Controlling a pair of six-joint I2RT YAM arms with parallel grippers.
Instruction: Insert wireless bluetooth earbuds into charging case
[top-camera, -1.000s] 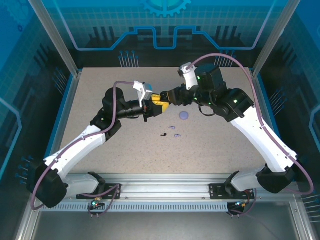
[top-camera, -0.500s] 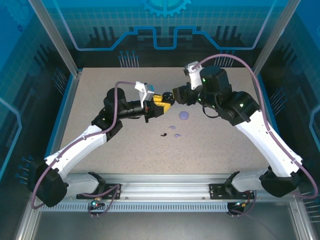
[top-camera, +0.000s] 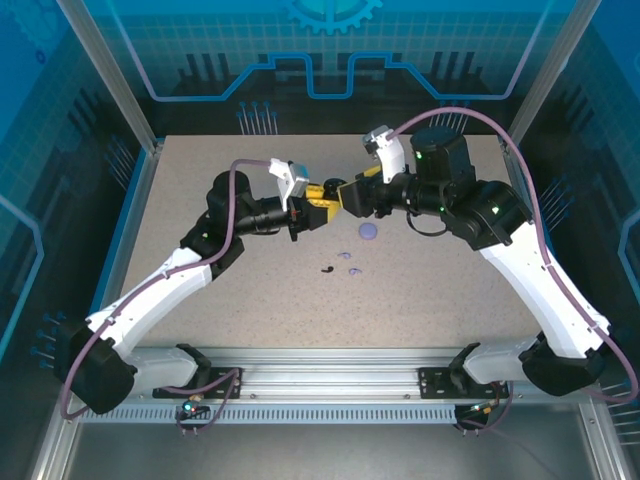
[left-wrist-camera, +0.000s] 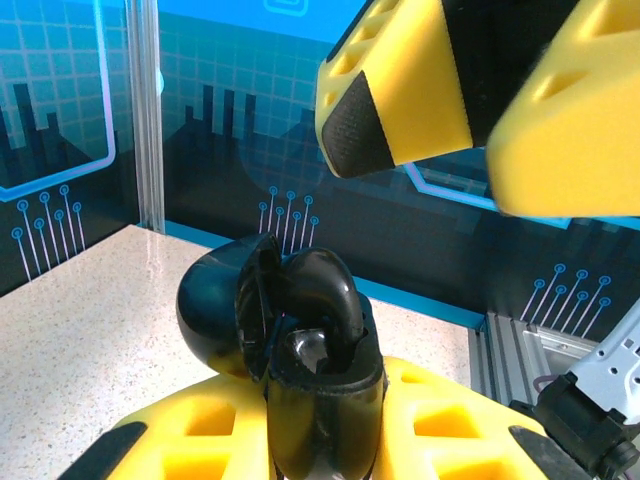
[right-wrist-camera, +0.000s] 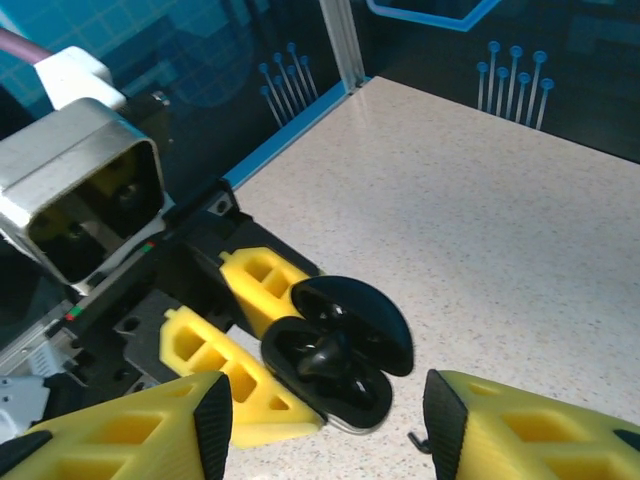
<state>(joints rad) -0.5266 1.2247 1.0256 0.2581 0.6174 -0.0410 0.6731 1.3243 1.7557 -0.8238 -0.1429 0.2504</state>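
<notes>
Over the middle of the table (top-camera: 200, 300), the left gripper (top-camera: 318, 203) is clamped tight on the small black case (left-wrist-camera: 322, 400) and holds it up off the surface. Its lid (left-wrist-camera: 222, 310) is swung open to one side. One black earbud (left-wrist-camera: 325, 285) stands in the case, its curved end poking up above the rim. To my eye it looks lodged in its pocket but not pressed fully home.

Just to the right, the right gripper (top-camera: 346, 197) hangs right beside the case. Its two yellow fingers (right-wrist-camera: 130, 430) are spread apart with nothing between them.

Lower on the table, toward the arms' bases, the other black earbud (top-camera: 327, 269) lies loose. Two pale lavender earbuds (top-camera: 350, 263) lie just beside it, all well apart from either gripper. A little further right sits the round lavender case (top-camera: 368, 231). From here I cannot tell whether it is open.

I would say the job is in its first quarter. One earbud is in or nearly in, and the second black one has yet to be fetched. The lavender pair and their case are untouched.
</notes>
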